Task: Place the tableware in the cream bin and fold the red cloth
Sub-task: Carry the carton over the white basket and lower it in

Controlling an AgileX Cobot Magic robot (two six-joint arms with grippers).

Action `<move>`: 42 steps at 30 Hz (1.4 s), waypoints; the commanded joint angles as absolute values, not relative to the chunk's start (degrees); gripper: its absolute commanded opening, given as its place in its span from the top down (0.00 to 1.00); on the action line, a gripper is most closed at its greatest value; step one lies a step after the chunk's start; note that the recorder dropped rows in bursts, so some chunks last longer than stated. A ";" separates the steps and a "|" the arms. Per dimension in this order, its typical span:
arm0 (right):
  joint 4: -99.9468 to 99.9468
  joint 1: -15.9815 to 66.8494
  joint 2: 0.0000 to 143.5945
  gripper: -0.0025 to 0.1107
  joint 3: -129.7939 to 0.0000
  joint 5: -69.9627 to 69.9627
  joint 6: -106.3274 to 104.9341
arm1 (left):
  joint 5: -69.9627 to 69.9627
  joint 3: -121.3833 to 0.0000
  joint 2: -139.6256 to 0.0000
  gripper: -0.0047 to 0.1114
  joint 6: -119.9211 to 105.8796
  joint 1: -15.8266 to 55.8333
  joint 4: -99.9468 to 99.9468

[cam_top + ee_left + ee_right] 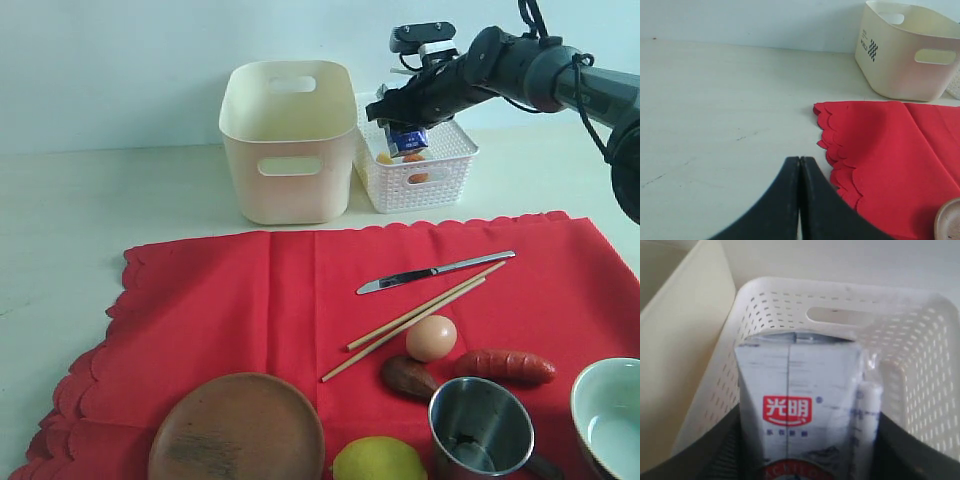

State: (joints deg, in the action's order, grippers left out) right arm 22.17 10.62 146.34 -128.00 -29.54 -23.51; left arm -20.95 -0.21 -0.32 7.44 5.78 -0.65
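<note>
Cut off at the near edge: round brown wooden plate (237, 430), yellow toy lemon (378, 462), shiny steel cup (480, 430). Pale green-white bowl (610, 415) is cropped at the near right corner. Dark brown wooden spoon (408, 377) shows one rounded end only; the rest runs behind the cup. Orange bits inside the small white lattice basket (430, 175) are too small to name.

Left claw (799, 162) is outside the exterior view. Its wrist view shows black fingers pressed together, holding nothing, with bare pale worktop (715, 100) beyond. The scalloped far-left corner of the large bright red cloth (250, 310) lies just right of it.

Right claw (405, 128) hangs over the basket, far right. It pinches a small blue-and-white milk carton (408, 140), spread only as wide as the carton, with dark fingers on both sides in the wrist view. Cannot tell whether the carton's base touches the basket floor.

Tall smooth cream plastic bin (290, 140) stands just left of the basket, beyond the cloth's far edge.

The cloth lies flat and unfolded, crease lines faint. On it, far to near:
- silver knife (435, 271)
- light wooden chopsticks (415, 315), slanted
- beige toy egg (431, 338), just beside the chopsticks
- red-brown toy sausage (505, 366), right of the spoon

All tableware sits on the cloth, well apart from the bin.
</note>
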 commanded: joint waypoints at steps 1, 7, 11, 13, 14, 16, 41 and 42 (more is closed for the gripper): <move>21.94 10.36 146.00 0.98 -128.92 -29.74 -25.16 | -20.52 0.00 0.00 0.96 7.54 5.62 -0.75; 21.19 10.36 146.03 0.98 -128.92 -31.50 -25.80 | -20.52 0.00 0.00 0.96 7.54 5.62 -0.75; 20.66 10.36 146.03 0.89 -128.92 -32.10 -25.45 | -20.52 0.00 0.00 0.96 7.54 5.62 -0.75; 20.66 10.36 146.03 0.80 -128.92 -32.68 -25.45 | -20.52 0.00 0.00 0.96 7.54 5.62 -0.75; 20.66 10.36 146.03 0.75 -128.92 -32.80 -25.45 | -20.52 0.00 0.00 0.96 7.54 5.62 -0.75; 20.66 10.36 146.03 0.67 -128.92 -33.03 -25.45 | -20.52 0.00 0.00 0.96 7.54 5.62 -0.75; 20.66 10.36 142.54 0.38 -128.92 -36.55 -25.23 | -20.52 0.00 0.00 0.96 7.54 5.62 -0.75; 20.66 10.36 141.78 0.38 -128.92 -37.08 -25.23 | -20.52 0.00 0.00 0.96 7.54 5.62 -0.75</move>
